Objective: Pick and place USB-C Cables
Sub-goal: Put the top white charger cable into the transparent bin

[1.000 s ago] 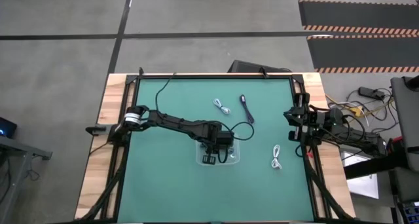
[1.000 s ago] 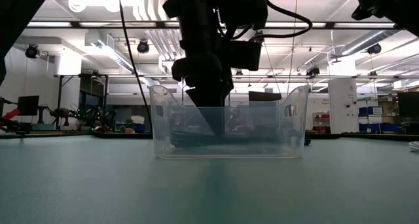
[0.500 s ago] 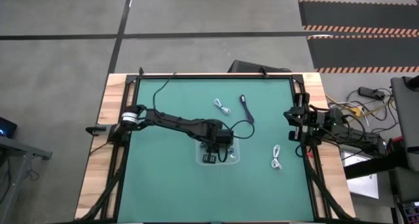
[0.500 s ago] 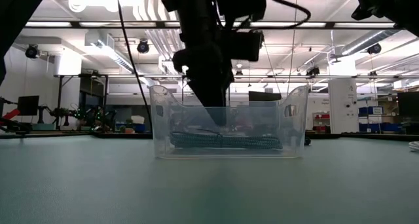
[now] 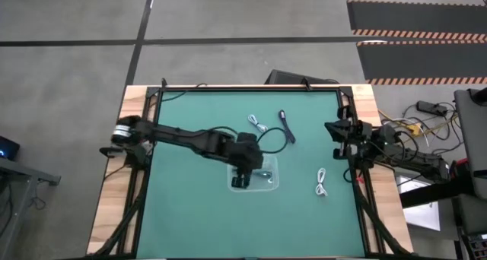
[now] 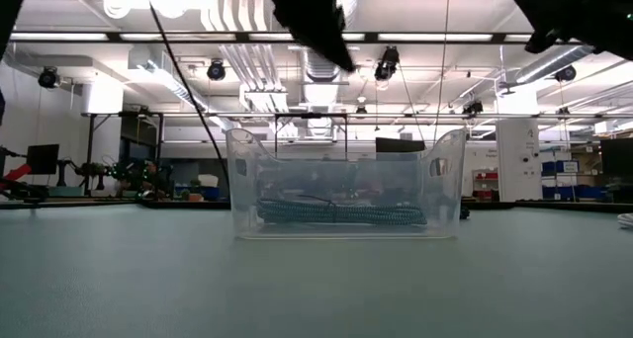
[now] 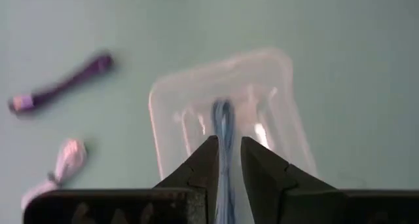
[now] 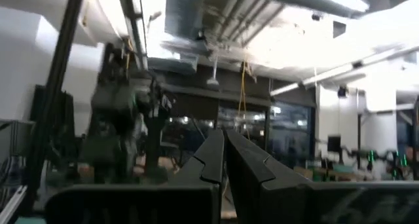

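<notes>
Clear tray [image 6: 343, 195] sits near the middle of the green table [image 5: 190, 207], closest thing in the low view. A dark braided cable [image 6: 341, 213] lies along its floor, stretched most of the tray's width; the left wrist view shows the same cable [image 7: 222, 119] as a bluish strand inside the tray [image 7: 163, 106].

Left gripper [image 5: 242, 173] hangs above the tray's left part, clear of the cable, nothing between the fingers. In its wrist view the fingertips [image 7: 204, 160] stand a narrow gap apart, so slightly open and empty. In the low view only the dark arm shows above the tray's rim.

Right of the tray, apart from it, a white cable [image 5: 320, 182] lies bundled on the mat.

Farther back: a second white cable [image 5: 259, 124] and, just beside it, a dark purple cable [image 5: 284, 126], both behind the tray. The left wrist view shows these two as well, white [image 7: 55, 168] and purple [image 7: 62, 90], outside the tray.

Right gripper [image 5: 335, 128] waits at the table's right edge, raised, fingers [image 8: 211, 155] pressed together on nothing.
</notes>
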Robot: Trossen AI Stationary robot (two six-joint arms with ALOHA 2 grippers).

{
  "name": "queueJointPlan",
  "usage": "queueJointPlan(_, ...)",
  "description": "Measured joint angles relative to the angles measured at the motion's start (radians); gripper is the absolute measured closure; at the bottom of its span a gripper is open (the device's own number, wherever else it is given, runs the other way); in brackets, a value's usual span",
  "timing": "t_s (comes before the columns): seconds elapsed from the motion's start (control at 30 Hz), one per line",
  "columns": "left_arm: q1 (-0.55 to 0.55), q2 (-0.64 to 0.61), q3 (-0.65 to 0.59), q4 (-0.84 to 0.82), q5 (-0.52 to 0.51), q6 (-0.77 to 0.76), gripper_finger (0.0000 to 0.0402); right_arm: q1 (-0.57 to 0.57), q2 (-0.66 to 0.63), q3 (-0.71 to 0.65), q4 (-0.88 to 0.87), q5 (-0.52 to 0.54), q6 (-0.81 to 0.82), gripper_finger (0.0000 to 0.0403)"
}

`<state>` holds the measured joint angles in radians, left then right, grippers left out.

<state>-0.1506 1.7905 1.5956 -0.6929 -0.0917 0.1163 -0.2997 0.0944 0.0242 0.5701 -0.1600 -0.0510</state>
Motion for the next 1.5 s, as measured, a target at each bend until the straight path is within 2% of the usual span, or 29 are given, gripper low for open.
queueJointPlan(0.37,-0.04,-0.31,-0.393,0.428,-0.105,0.049,0.0353,0.001,0.013,0.0,-0.042,0.04,0.125,0.0394)
queueJointPlan(0.57,-0.04,-0.441,-0.586,0.629,-0.195,0.076,0.0353,0.0,0.027,0.0,-0.043,0.121,0.241,0.0394)
queueJointPlan(0.73,-0.038,-0.529,-0.725,0.769,-0.26,0.166,0.0353,0.001,0.083,0.003,-0.04,0.138,0.302,0.0394)
queueJointPlan(0.97,-0.005,-0.653,-0.912,0.976,-0.266,0.261,0.0353,0.003,0.212,0.035,0.004,0.134,0.291,0.0394)
queueJointPlan(1.2,0.032,-0.76,-1.033,1.089,-0.266,0.285,0.0353,0.003,0.379,0.143,0.014,0.137,0.256,0.0394)
queueJointPlan(1.3,0.037,-0.797,-1.055,1.094,-0.266,0.285,0.0353,0.002,0.459,0.189,0.007,0.181,0.252,0.0394)
queueJointPlan(1.5,0.04,-0.873,-1.058,1.095,-0.289,0.292,0.0353,-0.002,0.615,0.326,-0.171,0.247,0.245,0.0394)
